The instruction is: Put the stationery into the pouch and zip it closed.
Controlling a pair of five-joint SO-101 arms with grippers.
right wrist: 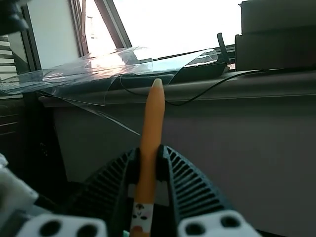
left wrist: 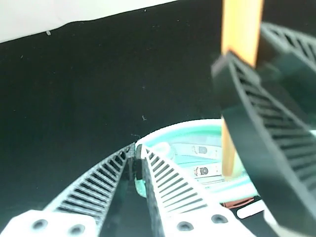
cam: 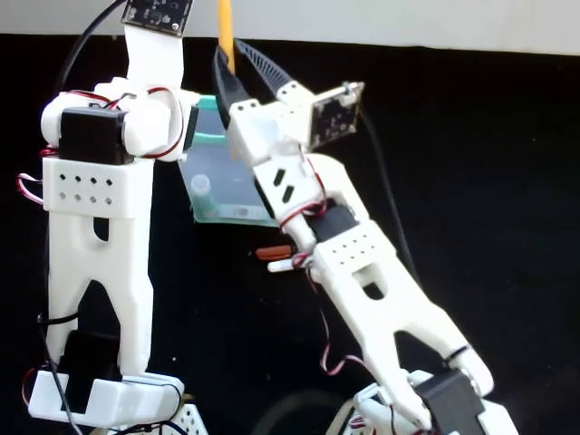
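The clear pouch [cam: 227, 186] with a teal rim [left wrist: 195, 129] lies at the back of the black table between the two arms. My left gripper [left wrist: 135, 157] is shut on the pouch's rim, holding its mouth. My right gripper [cam: 239, 69] is shut on an orange pen [cam: 225, 27], which stands upright above the pouch. In the left wrist view the orange pen [left wrist: 240, 29] runs down between the right arm's black fingers [left wrist: 256, 131], and its lower end sits at the pouch's opening. The right wrist view shows the orange pen [right wrist: 148, 148] clamped in my right gripper [right wrist: 147, 160]. A small white item [cam: 201, 187] lies inside the pouch.
A red-brown pen [cam: 275, 253] and a small white piece [cam: 281, 265] lie on the table just in front of the pouch, under the right arm. The table's far edge meets a white wall [cam: 408, 23] close behind the pouch. Open black tabletop [cam: 489, 199] stretches to the right.
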